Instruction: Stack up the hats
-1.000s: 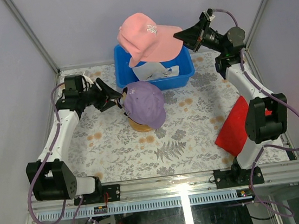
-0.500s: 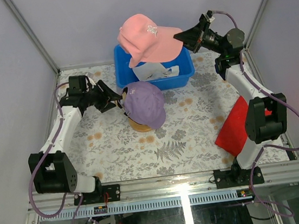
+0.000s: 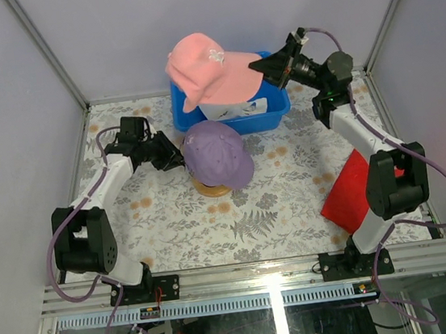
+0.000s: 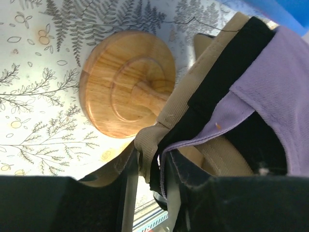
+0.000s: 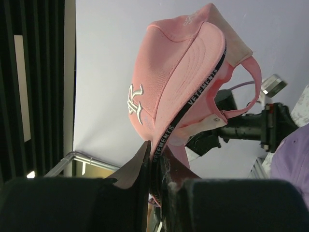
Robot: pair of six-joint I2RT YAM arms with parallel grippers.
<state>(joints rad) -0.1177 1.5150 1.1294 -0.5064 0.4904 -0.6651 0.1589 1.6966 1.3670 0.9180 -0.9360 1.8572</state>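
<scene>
A table-top **surface** [image 3: 292,199] covered in a fern and flower print fills the overhead view.

At its far edge sits a blue bin [image 3: 278,103]. It holds what looks like a white cap [image 3: 228,108], though that is partly hidden.

A pink cap [image 3: 204,76] hangs in the air above the bin. It is pinched by its brim in the right fingers [image 3: 256,64], which are pressed together on the fabric.

Near the middle of the surface, a lavender cap [image 3: 217,153] tops a pile. The left wrist view shows a black cap [image 4: 236,58] and a tan cap [image 4: 212,63] nested under it.

A flat red cloth [image 3: 349,188] lies well apart, on the right side.

The pile rests on a round wooden stand [image 4: 126,89] with a short stem.

The left fingers [image 3: 176,158] are closed on the back of the pile. They grip the tan cap's rear strap together with the black and lavender edges (a bunched, soft hold).

The step in hand appears to be bringing the pink cap over to crown the pile. To do it well:
- Carry the cap across level, and turn its brim to match the lavender brim.
- Lower its crown squarely onto the lavender crown before letting go.
- Keep the left hold firm so the stand does not tip, but have it ready to move clear of the descending rim.
</scene>
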